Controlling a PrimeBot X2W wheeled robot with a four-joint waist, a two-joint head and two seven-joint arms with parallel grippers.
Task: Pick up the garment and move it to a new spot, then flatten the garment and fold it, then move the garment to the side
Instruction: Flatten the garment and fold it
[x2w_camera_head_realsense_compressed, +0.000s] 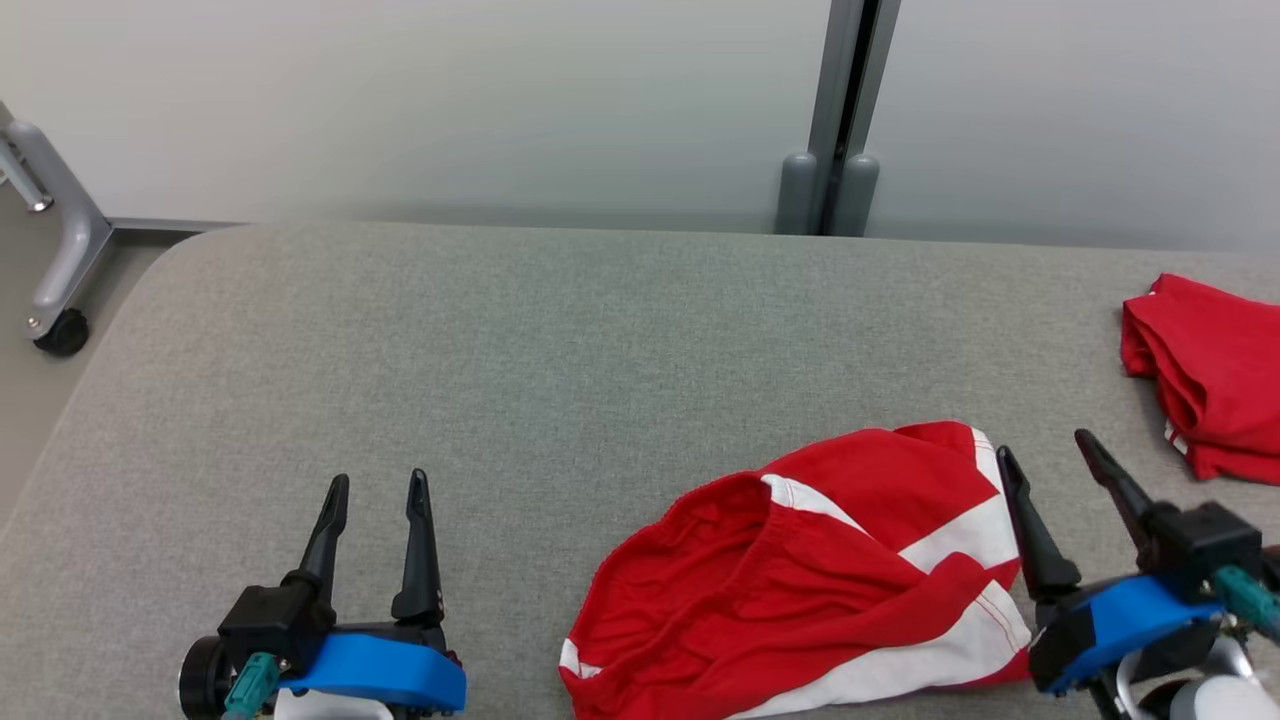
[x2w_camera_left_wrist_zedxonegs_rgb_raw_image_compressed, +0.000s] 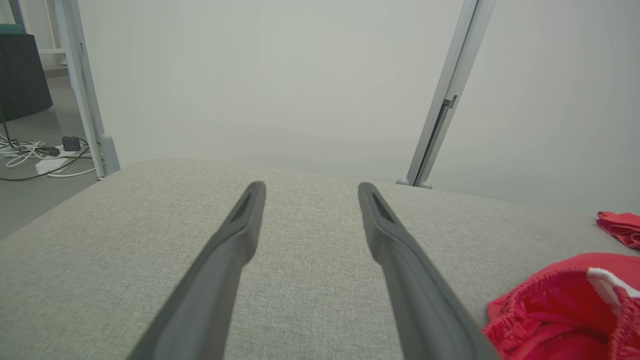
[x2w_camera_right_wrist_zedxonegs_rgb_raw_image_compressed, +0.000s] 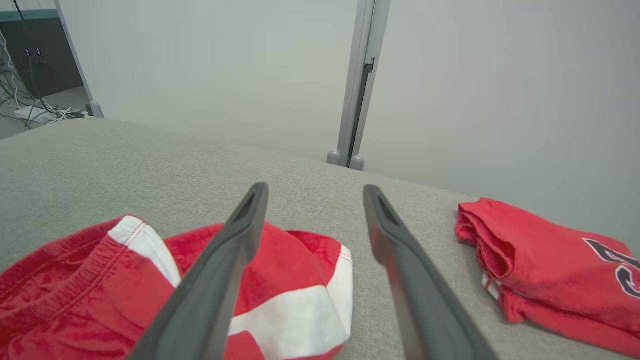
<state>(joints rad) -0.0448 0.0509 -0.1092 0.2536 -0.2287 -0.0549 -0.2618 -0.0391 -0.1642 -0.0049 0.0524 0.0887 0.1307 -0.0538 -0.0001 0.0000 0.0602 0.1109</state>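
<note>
A lab-like test room: pale partition panels (x2w_camera_head_realsense_compressed: 450, 100) joined by a grey metal post (x2w_camera_head_realsense_compressed: 840, 90), a castered frame (x2w_camera_head_realsense_compressed: 70, 240), and floor cables (x2w_camera_left_wrist_zedxonegs_rgb_raw_image_compressed: 30, 150) (power strip (x2w_camera_left_wrist_zedxonegs_rgb_raw_image_compressed: 50, 164) among them).

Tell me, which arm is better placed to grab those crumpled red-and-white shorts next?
Probably right: the right end effector, open, stands beside the shorts; the left end effector, also open, is over the table farther off.

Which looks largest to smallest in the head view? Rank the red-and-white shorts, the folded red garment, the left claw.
1. red-and-white shorts
2-3. folded red garment and left claw look alike: garment cut off at the edge, claw nearer.
</note>
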